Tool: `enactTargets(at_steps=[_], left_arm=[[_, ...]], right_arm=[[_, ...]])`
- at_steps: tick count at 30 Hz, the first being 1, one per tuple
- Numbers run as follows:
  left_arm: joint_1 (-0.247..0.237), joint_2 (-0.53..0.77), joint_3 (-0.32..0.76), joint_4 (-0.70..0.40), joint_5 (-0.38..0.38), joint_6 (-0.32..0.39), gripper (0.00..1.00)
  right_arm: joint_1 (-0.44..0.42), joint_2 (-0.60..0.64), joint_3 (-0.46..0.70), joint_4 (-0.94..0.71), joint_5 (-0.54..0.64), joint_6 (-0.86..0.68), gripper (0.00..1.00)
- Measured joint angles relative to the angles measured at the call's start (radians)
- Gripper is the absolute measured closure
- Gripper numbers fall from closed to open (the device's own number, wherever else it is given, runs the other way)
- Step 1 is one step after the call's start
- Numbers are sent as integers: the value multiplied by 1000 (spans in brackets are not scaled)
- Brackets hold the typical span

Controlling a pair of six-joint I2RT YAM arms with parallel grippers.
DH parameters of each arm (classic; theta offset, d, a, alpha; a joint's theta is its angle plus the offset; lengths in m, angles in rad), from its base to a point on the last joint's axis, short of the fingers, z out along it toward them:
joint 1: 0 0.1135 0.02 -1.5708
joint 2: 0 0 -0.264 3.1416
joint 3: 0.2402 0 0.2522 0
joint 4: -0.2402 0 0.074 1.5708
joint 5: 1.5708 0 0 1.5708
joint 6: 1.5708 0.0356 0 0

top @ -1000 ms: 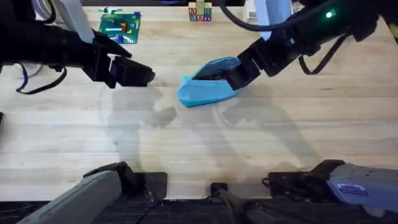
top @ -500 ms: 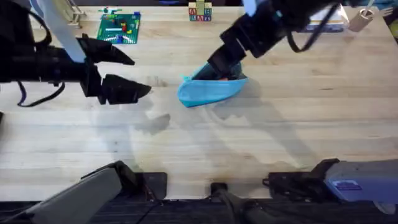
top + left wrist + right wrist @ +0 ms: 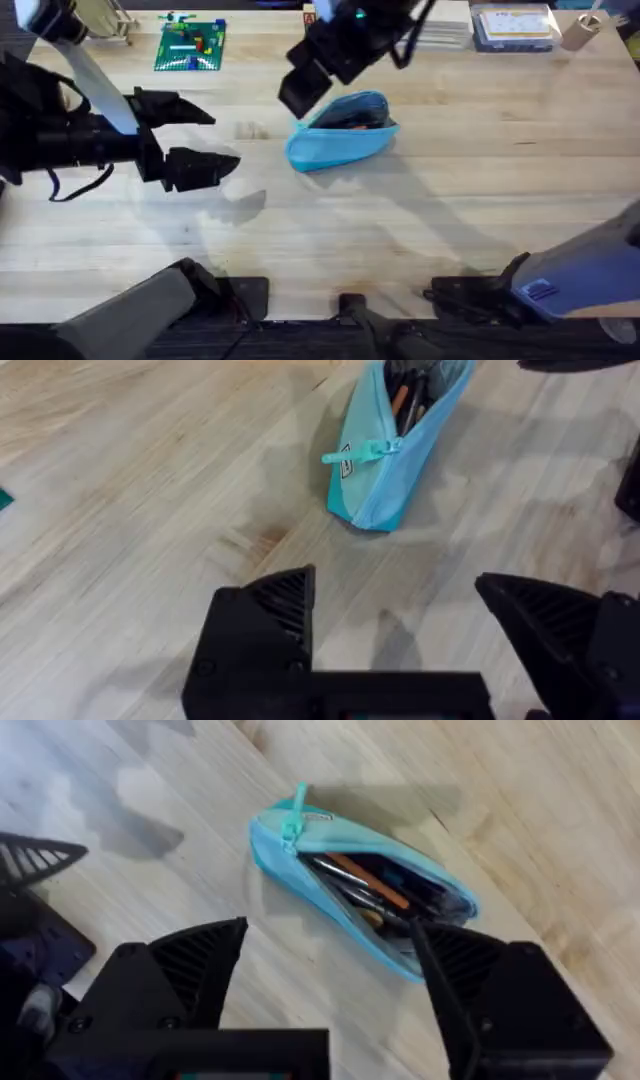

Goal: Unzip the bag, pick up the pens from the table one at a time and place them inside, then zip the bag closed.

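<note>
Pens (image 3: 368, 885) lie inside the unzipped bag (image 3: 340, 140) on the tabletop (image 3: 450, 210), just below the empty, spread right claw (image 3: 298, 88), with the left claw (image 3: 205, 135) likewise spread nearby.

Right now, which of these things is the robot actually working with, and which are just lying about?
For the job:
- bag, unzipped
- pens, already inside it
- left claw and right claw, both open
- table

Lying about:
- green brick plate
- letter blocks
- blue box
</note>
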Motion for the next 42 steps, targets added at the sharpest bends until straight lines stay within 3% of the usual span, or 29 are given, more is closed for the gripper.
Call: enactTargets(at_steps=[4, 15, 42], left_arm=[[25, 3, -22, 3, 10, 20, 8], [28, 11, -23, 6, 19, 33, 8], [28, 11, -23, 6, 19, 33, 8]], right_arm=[[21, 31, 9, 25, 10, 48, 5], [37, 117, 9, 109, 54, 175, 5], [44, 237, 10, 143, 70, 195, 5]])
